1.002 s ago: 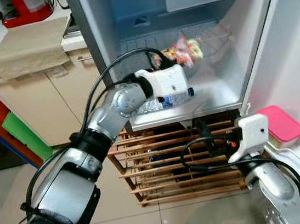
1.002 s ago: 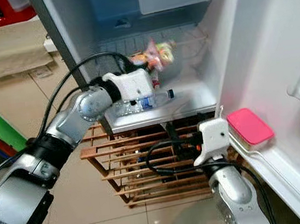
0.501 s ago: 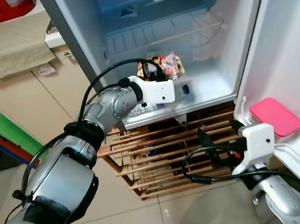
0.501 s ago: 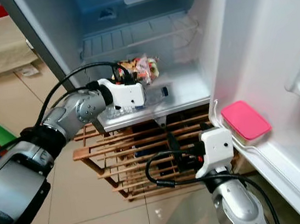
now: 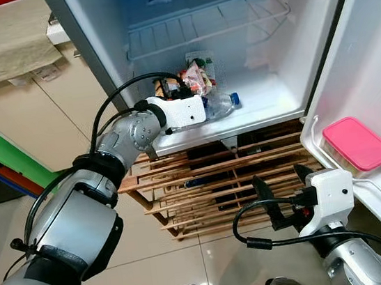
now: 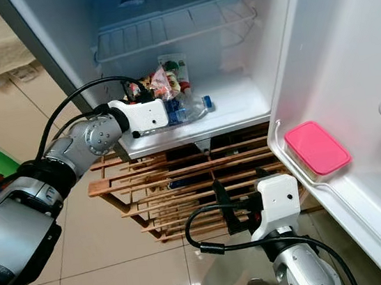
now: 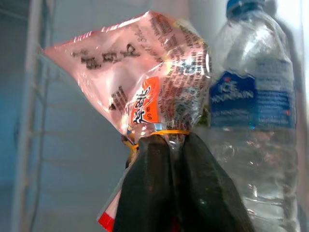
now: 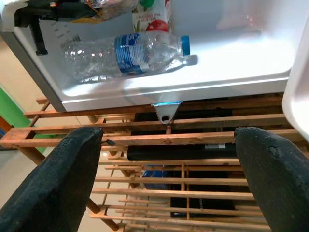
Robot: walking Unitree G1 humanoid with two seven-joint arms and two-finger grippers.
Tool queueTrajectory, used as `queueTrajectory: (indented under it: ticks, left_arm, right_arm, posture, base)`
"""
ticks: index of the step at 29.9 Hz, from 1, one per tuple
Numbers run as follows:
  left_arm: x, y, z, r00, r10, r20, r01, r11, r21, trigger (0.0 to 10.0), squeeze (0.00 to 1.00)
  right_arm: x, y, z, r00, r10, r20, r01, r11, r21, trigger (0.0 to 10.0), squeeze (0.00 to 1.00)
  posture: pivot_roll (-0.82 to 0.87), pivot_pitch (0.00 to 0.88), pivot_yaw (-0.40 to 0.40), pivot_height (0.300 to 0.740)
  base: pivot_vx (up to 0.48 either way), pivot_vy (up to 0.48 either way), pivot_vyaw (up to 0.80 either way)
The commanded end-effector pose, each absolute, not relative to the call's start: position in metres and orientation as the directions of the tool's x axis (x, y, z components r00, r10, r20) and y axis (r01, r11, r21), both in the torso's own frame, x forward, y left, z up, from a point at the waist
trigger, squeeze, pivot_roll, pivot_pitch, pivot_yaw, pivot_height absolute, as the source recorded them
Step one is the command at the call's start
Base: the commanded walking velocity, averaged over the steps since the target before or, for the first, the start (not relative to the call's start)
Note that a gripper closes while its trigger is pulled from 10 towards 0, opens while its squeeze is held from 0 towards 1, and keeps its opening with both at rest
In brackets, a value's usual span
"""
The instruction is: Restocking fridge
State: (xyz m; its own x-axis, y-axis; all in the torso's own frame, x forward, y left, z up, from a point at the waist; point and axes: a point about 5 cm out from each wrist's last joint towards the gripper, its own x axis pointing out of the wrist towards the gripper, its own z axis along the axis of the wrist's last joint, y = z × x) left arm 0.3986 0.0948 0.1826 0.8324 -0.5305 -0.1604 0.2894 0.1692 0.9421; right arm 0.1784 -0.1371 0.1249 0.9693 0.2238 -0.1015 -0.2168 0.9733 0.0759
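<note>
A blue label reading "ICE MOUNTAIN" wraps the clear water bottle, while the pink snack bag at its 9 o'clock carries large printed writing.

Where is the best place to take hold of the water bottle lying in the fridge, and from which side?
Probably around its ribbed clear body, not the narrow blue-capped neck. The water bottle lies on its side on the fridge floor, its length across the opening, so coming in from the open front looks best; the snack bag crowds the back.

Fridge floor (white): water bottle on side, snack bag, carton behind.
</note>
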Motion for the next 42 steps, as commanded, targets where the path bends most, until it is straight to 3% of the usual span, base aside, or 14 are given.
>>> queueTrajectory:
  ticks: [1, 8, 16, 26, 28, 29, 30, 31, 32, 34, 35, 38, 41, 42]
  left_arm:
    - [0.403, 0.104, 0.191, 0.849, -0.507, -0.15, 0.273, 0.176, 0.946, 10.0, 1.0]
    - [0.405, 0.109, 0.199, 0.854, -0.5, -0.143, 0.254, 0.161, 0.954, 10.0, 1.0]
    - [0.408, 0.108, 0.21, 0.859, -0.5, -0.107, 0.237, 0.204, 0.95, 10.0, 1.0]
    - [0.41, 0.1, 0.249, 0.831, -0.555, 0.035, 0.092, 0.199, 0.976, 10.0, 1.0]
    - [0.409, 0.094, 0.27, 0.8, -0.589, 0.114, 0.045, 0.248, 0.968, 10.0, 1.0]
    - [0.408, 0.094, 0.283, 0.784, -0.597, 0.171, 0.052, 0.337, 0.94, 10.0, 0.99]
    - [0.408, 0.094, 0.283, 0.784, -0.597, 0.171, 0.052, 0.337, 0.94, 10.0, 0.99]
    - [0.407, 0.095, 0.3, 0.77, -0.587, 0.252, 0.12, 0.52, 0.846, 10.0, 0.6]
    - [0.407, 0.095, 0.3, 0.77, -0.587, 0.252, 0.12, 0.52, 0.846, 10.0, 0.6]
    - [0.407, 0.098, 0.31, 0.764, -0.556, 0.328, 0.259, 0.73, 0.633, 10.0, 0.47]
    - [0.408, 0.1, 0.313, 0.774, -0.525, 0.354, 0.344, 0.818, 0.461, 10.0, 0.0]
    - [0.387, 0.102, 0.289, 0.773, -0.509, 0.377, 0.491, 0.858, 0.151, 10.0, 0.0]
    - [0.34, 0.101, 0.229, 0.808, -0.494, 0.321, 0.523, 0.852, -0.007, 10.0, 0.0]
    - [0.34, 0.101, 0.229, 0.808, -0.494, 0.321, 0.523, 0.852, -0.007, 10.0, 0.0]
  right_arm:
    - [0.177, -0.136, 0.13, 0.972, 0.216, -0.09, -0.209, 0.974, 0.085, 10.0, 0.0]
    - [0.176, -0.134, 0.13, 0.973, 0.211, -0.094, -0.203, 0.975, 0.089, 10.0, 0.0]
    - [0.178, -0.135, 0.13, 0.972, 0.214, -0.093, -0.207, 0.975, 0.082, 10.0, 0.0]
    - [0.184, -0.135, 0.13, 0.972, 0.221, -0.084, -0.215, 0.974, 0.074, 10.0, 0.0]
    - [0.188, -0.135, 0.13, 0.972, 0.223, -0.077, -0.218, 0.973, 0.073, 10.0, 0.0]
    - [0.189, -0.135, 0.13, 0.972, 0.223, -0.072, -0.218, 0.973, 0.073, 10.0, 0.0]
    - [0.189, -0.135, 0.13, 0.972, 0.223, -0.072, -0.218, 0.973, 0.073, 10.0, 0.0]
    - [0.192, -0.134, 0.129, 0.973, 0.221, -0.067, -0.216, 0.973, 0.074, 10.0, 0.0]
    - [0.192, -0.134, 0.129, 0.973, 0.221, -0.067, -0.216, 0.973, 0.074, 10.0, 0.0]
    - [0.196, -0.132, 0.128, 0.974, 0.219, -0.063, -0.214, 0.974, 0.08, 10.0, 0.0]
    - [0.198, -0.132, 0.127, 0.974, 0.217, -0.061, -0.212, 0.974, 0.085, 10.0, 0.0]
    - [0.201, -0.129, 0.124, 0.975, 0.212, -0.061, -0.206, 0.974, 0.1, 10.0, 0.0]
    - [0.203, -0.129, 0.12, 0.974, 0.216, -0.065, -0.208, 0.971, 0.115, 10.0, 0.0]
    - [0.203, -0.129, 0.12, 0.974, 0.216, -0.065, -0.208, 0.971, 0.115, 10.0, 0.0]
  posture:
    - [-0.23, 0.188, 0.146, 0.74]
    - [-0.23, 0.187, 0.155, 0.74]
    - [-0.23, 0.18, 0.149, 0.74]
    - [-0.22, 0.151, 0.14, 0.74]
    - [-0.22, 0.135, 0.141, 0.74]
    - [-0.21, 0.129, 0.142, 0.74]
    - [-0.21, 0.129, 0.142, 0.74]
    - [-0.2, 0.119, 0.146, 0.74]
    - [-0.2, 0.119, 0.146, 0.74]
    - [-0.19, 0.114, 0.155, 0.74]
    - [-0.18, 0.11, 0.16, 0.74]
    - [-0.15, 0.097, 0.159, 0.74]
    - [-0.13, 0.082, 0.145, 0.74]
    - [-0.13, 0.082, 0.145, 0.74]
  base:
    - [0.0, 0.0, 0.0]
    - [0.0, 0.0, 0.0]
    - [0.0, 0.0, 0.0]
    - [0.0, 0.0, 0.0]
    - [0.0, 0.0, 0.0]
    - [0.0, 0.0, 0.0]
    - [0.0, 0.0, 0.0]
    - [0.0, 0.0, 0.0]
    - [0.0, 0.0, 0.0]
    - [0.0, 0.0, 0.0]
    - [0.0, 0.0, 0.0]
    - [0.0, 0.0, 0.0]
    - [0.0, 0.0, 0.0]
    - [0.0, 0.0, 0.0]
